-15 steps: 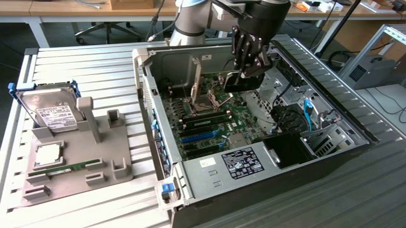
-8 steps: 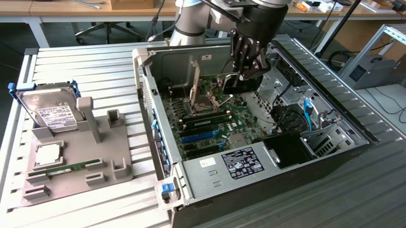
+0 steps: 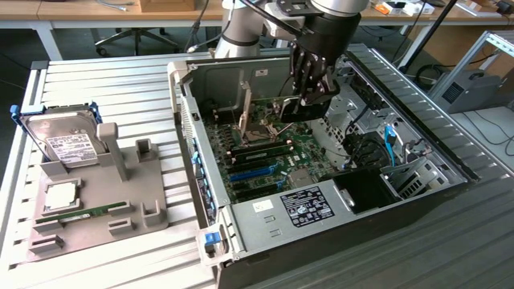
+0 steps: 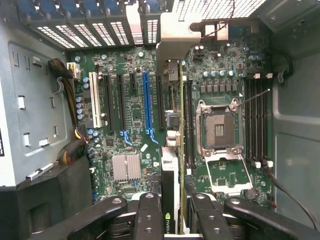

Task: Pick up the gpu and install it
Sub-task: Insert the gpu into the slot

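Inside the open computer case (image 3: 321, 211), my gripper (image 3: 309, 101) is shut on the gpu (image 3: 283, 109). In the wrist view the gpu (image 4: 170, 175) stands edge-on between the black fingers (image 4: 149, 215), and my gripper (image 4: 175, 212) clamps its near end. Its silvery bracket (image 4: 172, 35) faces the rear slot openings. The card sits over the motherboard (image 4: 130, 135), between the blue slot (image 4: 146, 105) and the CPU socket (image 4: 219, 127). I cannot tell whether its lower edge touches a slot.
On the exterior view's left, a grey fixture (image 3: 96, 198) holds a hard drive (image 3: 64, 138), a CPU chip (image 3: 60, 195) and a green memory stick (image 3: 80, 214). Cables (image 3: 389, 141) and drive bays crowd the case's right side. Memory slots (image 4: 255, 120) flank the socket.
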`<act>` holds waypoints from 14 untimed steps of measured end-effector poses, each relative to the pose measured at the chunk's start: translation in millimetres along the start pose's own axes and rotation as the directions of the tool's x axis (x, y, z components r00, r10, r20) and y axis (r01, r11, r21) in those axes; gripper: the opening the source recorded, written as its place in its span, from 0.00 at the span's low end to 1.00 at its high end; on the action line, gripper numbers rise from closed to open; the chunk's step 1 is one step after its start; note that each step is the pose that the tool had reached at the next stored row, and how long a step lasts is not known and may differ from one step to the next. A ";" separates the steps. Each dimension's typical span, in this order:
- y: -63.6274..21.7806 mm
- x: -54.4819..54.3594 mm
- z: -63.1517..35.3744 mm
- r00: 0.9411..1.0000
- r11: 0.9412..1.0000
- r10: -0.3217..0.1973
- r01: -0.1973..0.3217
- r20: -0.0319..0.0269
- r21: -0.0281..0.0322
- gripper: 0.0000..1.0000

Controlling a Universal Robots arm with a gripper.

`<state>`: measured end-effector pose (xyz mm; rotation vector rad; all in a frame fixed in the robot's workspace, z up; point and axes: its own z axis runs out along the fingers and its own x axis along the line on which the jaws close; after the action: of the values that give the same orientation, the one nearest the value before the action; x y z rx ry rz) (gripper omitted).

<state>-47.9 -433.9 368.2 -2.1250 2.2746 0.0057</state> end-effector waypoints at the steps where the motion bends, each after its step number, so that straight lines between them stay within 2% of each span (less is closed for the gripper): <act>1: 0.0 0.0 0.0 1.000 1.000 0.000 0.000 0.000 0.000 0.27; 5: 0.1 0.0 0.4 1.000 1.000 0.000 0.000 0.000 0.000 0.27; 14: 0.2 0.2 9.2 1.000 1.000 0.000 0.000 0.000 0.000 0.27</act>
<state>-47.9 -433.9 359.0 -2.1248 2.2745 0.0059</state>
